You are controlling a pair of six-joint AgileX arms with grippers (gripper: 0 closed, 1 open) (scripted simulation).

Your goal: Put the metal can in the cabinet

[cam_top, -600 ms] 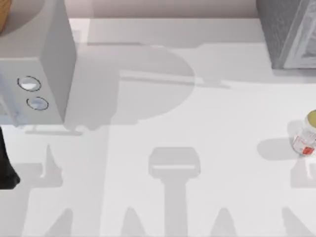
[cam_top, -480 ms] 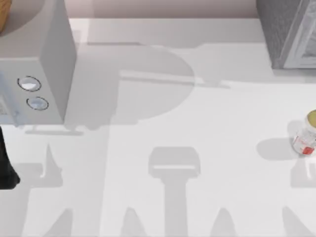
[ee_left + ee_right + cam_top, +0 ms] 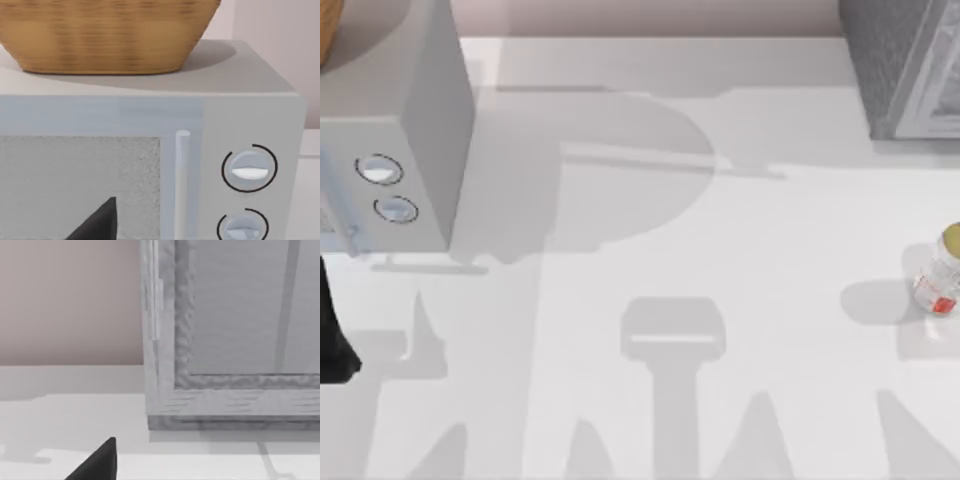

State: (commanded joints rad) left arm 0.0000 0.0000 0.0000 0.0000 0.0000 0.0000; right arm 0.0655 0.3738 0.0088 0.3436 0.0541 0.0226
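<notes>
The metal can [image 3: 942, 270] stands upright at the counter's [image 3: 720, 260] right edge, the cabinet [image 3: 905, 65] at its far right corner; I cannot tell either tool's state.

Little of the robot's body on show. At the left edge of the top view, below mid-height, a matt black slab of the left arm [image 3: 332, 335]: narrow at its upper end, broadening downward into a blunt rounded corner, flat in tone, without screws, cables or markings. In the lower left of the left wrist view, a single dark charcoal finger [image 3: 97, 222] of the left end effector: a plain wedge with one straight vertical edge and one long slanted edge, tapering to a sharp tip. In the lower left of the right wrist view, an identical dark finger [image 3: 97, 462] of the right end effector, same wedge outline, same unmarked matt surface.
</notes>
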